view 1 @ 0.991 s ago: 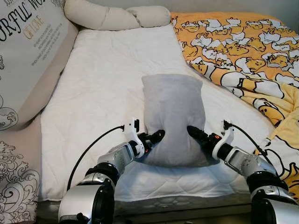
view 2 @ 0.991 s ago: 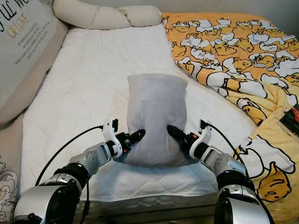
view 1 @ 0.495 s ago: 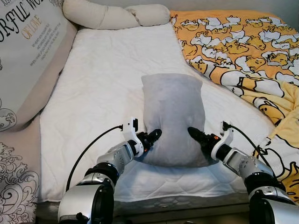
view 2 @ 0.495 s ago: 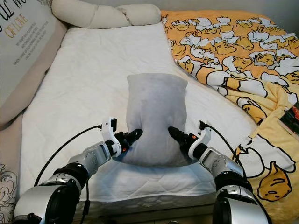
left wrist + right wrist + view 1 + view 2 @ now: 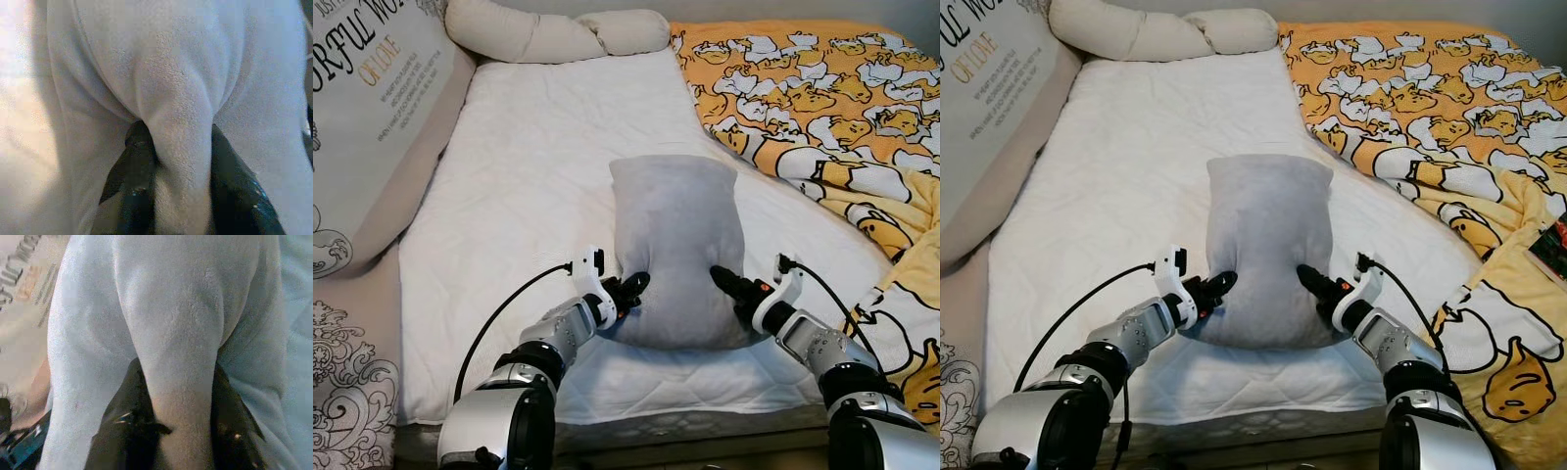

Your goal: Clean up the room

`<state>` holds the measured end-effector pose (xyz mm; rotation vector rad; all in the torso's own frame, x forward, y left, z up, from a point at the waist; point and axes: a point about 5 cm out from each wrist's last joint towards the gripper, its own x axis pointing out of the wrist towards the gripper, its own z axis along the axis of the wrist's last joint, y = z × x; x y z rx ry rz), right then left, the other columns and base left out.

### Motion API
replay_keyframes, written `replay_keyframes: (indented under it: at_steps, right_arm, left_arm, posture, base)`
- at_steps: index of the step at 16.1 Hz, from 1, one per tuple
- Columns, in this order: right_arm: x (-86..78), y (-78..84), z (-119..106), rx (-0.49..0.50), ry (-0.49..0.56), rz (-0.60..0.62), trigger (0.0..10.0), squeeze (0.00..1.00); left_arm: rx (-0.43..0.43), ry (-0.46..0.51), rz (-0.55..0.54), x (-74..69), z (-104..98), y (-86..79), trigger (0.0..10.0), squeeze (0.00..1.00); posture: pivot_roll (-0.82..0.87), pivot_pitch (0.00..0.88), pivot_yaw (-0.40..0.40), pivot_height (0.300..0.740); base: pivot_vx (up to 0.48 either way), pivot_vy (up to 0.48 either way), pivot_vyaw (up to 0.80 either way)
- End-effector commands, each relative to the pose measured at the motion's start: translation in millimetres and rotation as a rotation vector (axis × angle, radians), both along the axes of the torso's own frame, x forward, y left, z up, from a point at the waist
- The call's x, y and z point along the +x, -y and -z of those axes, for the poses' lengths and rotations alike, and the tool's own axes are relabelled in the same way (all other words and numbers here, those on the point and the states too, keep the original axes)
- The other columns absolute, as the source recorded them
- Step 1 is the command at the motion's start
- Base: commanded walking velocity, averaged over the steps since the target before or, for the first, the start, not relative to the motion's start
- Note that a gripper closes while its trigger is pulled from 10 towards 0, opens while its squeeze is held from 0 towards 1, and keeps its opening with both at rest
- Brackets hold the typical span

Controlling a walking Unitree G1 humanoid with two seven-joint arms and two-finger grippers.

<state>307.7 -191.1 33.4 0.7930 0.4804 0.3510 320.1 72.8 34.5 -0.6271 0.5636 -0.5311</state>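
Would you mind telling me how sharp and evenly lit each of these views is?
Left eye and right eye views: sharp, evenly lit, the grey pillow crisp. Left wrist view: soft, washed out at one edge, dark around the left end effector. Right wrist view: blurred close up, right end effector in shadow.

Head stereo pair: the scene is viewed from above the foot edge of the bed [image 5: 509, 176], facing forward and down along the mattress toward its head edge; nearly the same field is covered by both eyes, the right eye's being shifted slightly. Wrist cameras: each is aimed along its own black fingers [image 5: 134, 171] [image 5: 129, 421] at very close range, pressed up to the grey pillow [image 5: 675, 230], which is shared by all four views.
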Motion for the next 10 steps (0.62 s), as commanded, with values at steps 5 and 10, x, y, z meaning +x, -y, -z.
replay_keyframes:
  at_steps: [5, 10]
  right_arm:
    - [8.4, -8.6, -20, 0.021, 0.137, 0.049, 0.0, 0.00]
    - [3.1, -23.5, -54, 0.021, 0.299, 0.009, 0.0, 0.00]
  left_arm:
    - [0.027, 0.233, 0.037, 15.2, -32, 6.5, 0.0, 0.00]
    - [0.170, 0.556, 0.096, 16.3, -80, 0.1, 0.0, 0.00]
  posture:
    - [-0.07, 0.000, 0.063, 0.740]
    - [-0.06, 0.000, 0.072, 0.740]
  base:
    - [0.000, 0.000, 0.00]
    - [0.000, 0.000, 0.00]
